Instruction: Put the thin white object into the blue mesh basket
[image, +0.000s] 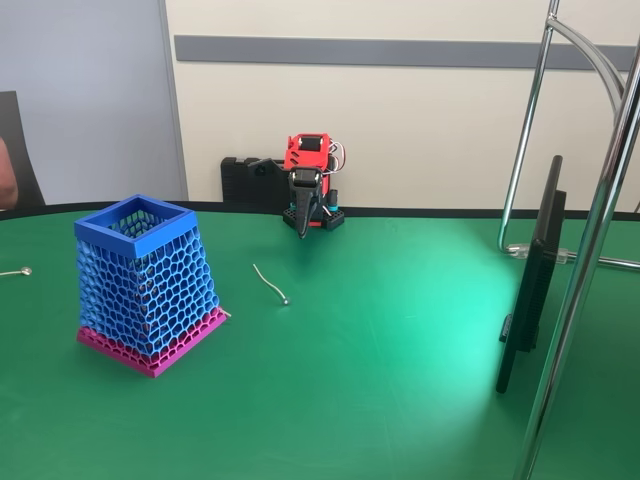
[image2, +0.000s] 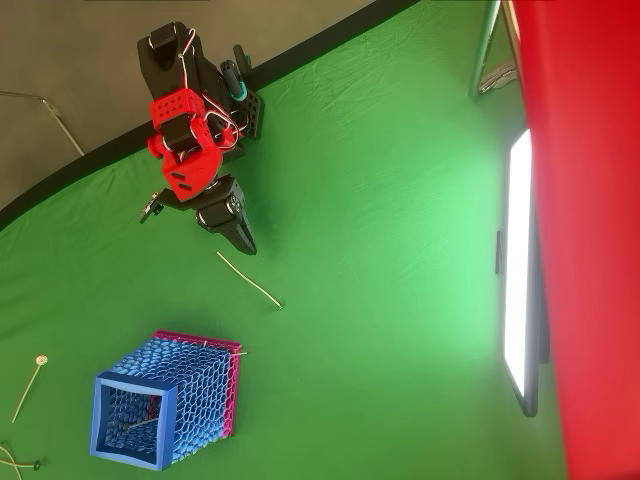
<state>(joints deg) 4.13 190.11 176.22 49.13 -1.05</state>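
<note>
The green felt-like table (image: 400, 400) carries everything, and its curved back edge runs along the wall. The largest thing on it is the tall blue honeycomb-mesh plastic basket (image: 148, 285), with a solid square rim and a wider magenta-pink base. It stands upright toward the left edge in the fixed view, its mouth open upward, which suits dropping something in from above. At the back edge sits the red and black arm, folded low, its dark pointed gripper (image2: 240, 233) aimed down at the table; whether its jaws are apart or together cannot be told. Nothing appears to be held. The thin whitish wire-like strand (image2: 249, 279), gently curved with a tiny ball at one end, lies flat between gripper and basket, touching neither, apparently awaiting pickup.
</note>
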